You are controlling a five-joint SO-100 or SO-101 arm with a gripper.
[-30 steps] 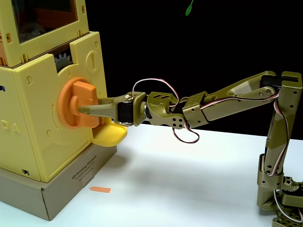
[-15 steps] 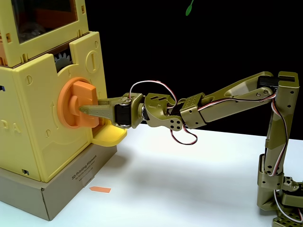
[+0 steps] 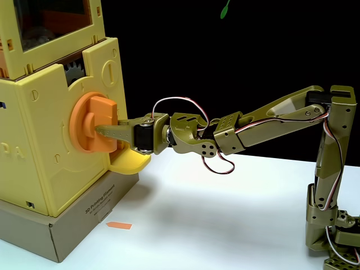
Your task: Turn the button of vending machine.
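The pale-yellow vending machine point(image 3: 50, 169) stands at the left of the fixed view, with a dark window point(image 3: 50, 14) on top and a grey gear point(image 3: 73, 70) behind its front panel. On its right face sits the button point(image 3: 81, 121), an orange disc with a thick bar standing nearly upright. My olive-green gripper point(image 3: 101, 130) reaches in level from the right. It is shut on the bar, one finger across the bar's near face and the other behind it.
A yellow scoop-shaped tray point(image 3: 130, 161) juts out just under the gripper. The machine rests on a cardboard-brown base point(image 3: 79, 225) with a small orange arrow sticker point(image 3: 118, 225) on the table beside it. The arm's base point(image 3: 332, 225) stands at the far right on the white table point(image 3: 214, 214).
The wrist has rolled a little and the forearm has crept left toward the machine. The bar has shifted slightly with the gripper on it.
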